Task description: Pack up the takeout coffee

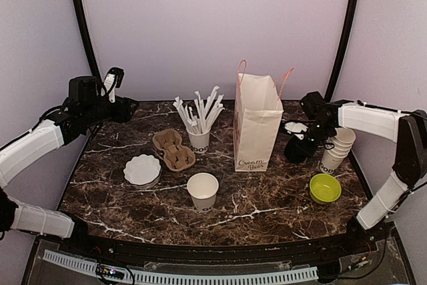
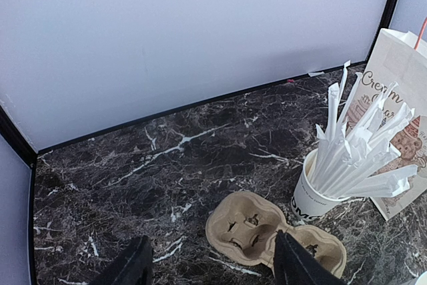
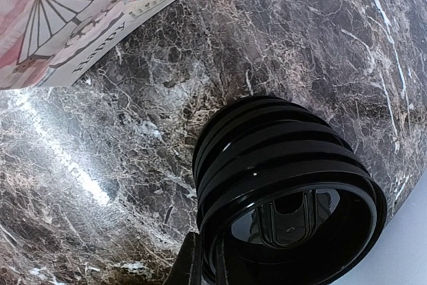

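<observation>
**Q:** What is shown, from left to right?

**A:** At the far left, the left pincer (image 2: pixel 210 270) is held spread, with nothing between its fingers. On the table (image 1: pixel 267 215) are then seen a white dish (image 1: pixel 142 169), a cardboard cup tray (image 1: pixel 173 149), a cup of straws (image 1: pixel 198 139) and, nearer the front, 1 open white cup (image 1: pixel 202 190). A paper bag (image 1: pixel 257 125) stands in the middle. Just right of it, the right pincer (image 3: pixel 205 265) appears pinched on the top rim of a stack of black lids (image 3: pixel 280 165). Stacked cups (image 1: pixel 337 148) and a green bowl (image 1: pixel 325 188) follow.

**Q:** Where is the coffee?

**A:** No lidded cup can be seen. Only the open white cup is found, well apart from the lids.

**Q:** What could go wrong?

**A:** Several nested lids might be lifted together, or the stack tipped over, because only 1 edge is gripped.
</observation>
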Controlling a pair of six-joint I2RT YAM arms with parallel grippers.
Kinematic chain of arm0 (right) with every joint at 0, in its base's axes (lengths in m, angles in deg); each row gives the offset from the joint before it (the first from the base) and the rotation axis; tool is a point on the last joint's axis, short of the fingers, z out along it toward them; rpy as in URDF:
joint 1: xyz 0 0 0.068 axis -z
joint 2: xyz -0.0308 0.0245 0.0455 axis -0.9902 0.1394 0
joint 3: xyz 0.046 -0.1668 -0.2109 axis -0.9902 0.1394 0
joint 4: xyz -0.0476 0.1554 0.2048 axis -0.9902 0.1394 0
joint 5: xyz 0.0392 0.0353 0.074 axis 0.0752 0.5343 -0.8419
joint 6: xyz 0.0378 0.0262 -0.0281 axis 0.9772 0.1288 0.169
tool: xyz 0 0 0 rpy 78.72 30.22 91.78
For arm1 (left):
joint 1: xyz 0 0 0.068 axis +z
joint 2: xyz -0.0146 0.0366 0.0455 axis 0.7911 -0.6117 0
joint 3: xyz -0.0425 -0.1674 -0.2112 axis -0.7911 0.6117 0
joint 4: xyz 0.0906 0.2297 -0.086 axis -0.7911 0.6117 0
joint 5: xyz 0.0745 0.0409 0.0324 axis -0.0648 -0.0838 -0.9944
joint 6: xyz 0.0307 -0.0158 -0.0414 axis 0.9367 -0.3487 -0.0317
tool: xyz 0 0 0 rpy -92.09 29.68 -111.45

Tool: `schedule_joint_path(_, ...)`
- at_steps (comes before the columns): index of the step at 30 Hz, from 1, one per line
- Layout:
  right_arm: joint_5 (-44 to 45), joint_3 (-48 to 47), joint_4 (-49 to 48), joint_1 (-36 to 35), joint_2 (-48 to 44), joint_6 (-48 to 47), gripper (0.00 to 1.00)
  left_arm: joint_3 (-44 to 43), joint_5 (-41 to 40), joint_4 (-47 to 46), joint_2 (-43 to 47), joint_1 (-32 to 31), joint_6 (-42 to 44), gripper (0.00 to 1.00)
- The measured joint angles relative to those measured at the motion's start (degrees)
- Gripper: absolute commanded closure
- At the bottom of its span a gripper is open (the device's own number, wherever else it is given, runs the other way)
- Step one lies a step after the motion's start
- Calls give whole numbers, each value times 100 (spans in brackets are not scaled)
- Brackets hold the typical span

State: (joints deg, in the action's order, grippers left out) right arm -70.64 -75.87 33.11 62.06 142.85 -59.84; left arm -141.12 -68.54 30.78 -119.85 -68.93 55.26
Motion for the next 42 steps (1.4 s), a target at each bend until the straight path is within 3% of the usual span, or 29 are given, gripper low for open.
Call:
schedule_joint_path(12,-225,-756,636,35,-1008,387,100,0,184,-9,0,0,7,35)
schedule_joint_path(21,-1484,-1934,1187,225,-2199,726,99,11,1965,-396,-184,-127,-59,33)
schedule_joint_path(26,-2500,-2688,1377,225,-2450,846,97,-7,2343,-704,-96,-955,-125,33)
schedule_joint_path(32,-4109,-3464,1624,138,-2079,850,94,-157,2260,-1056,-90,-2173,-129,30)
schedule_joint_path(34,-4583,-3541,1659,-46,-1871,831,94,-201,2175,-1320,-142,-2551,-129,29)
schedule_joint_path(37,-5128,-3641,1799,-490,-1478,728,94,-308,2013,-1871,-374,-3082,-103,16)
schedule_joint_path(42,-5917,-4138,2052,-1204,-704,538,93,-651,1650,-2782,-977,-3663,101,14)
